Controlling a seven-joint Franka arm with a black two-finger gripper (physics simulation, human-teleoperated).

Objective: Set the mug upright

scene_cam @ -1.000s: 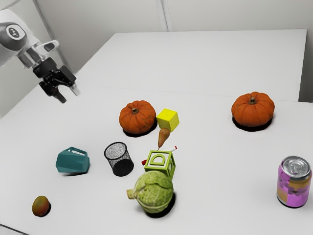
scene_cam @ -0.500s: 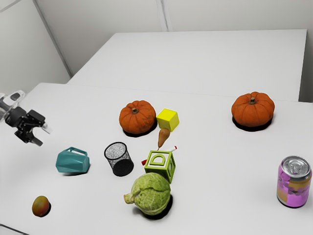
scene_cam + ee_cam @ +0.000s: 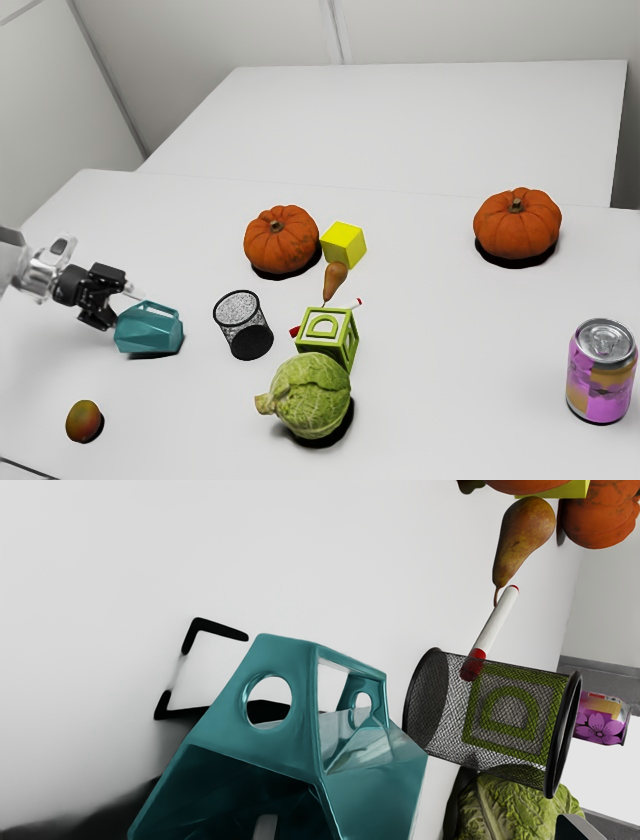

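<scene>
The teal mug (image 3: 148,332) lies on its side in the exterior view's left, its handle loop upward. Right beside it, on the exterior view's left, is my gripper (image 3: 122,306), low over the table. In the wrist view the mug (image 3: 370,790) turns its dark hollow toward my hand. The gripper (image 3: 420,826) is open there, its fingertips wide apart: one overlaps the mug's hollow, the other stands out past the mug's side. Whether that first fingertip is inside the mug or touching it, I cannot tell.
A mesh cup (image 3: 243,325) stands near the mug, with a green letter block (image 3: 327,338), cabbage (image 3: 312,396), marker (image 3: 356,304) and pear (image 3: 335,279) beyond. A mango (image 3: 84,421) lies nearer the camera. Farther off are pumpkins (image 3: 281,240), a yellow block (image 3: 343,245) and a can (image 3: 600,372).
My gripper has come down from high above the table and moved in beside the mug. The cabbage has shifted slightly toward the exterior view's left. The mug has not visibly moved.
</scene>
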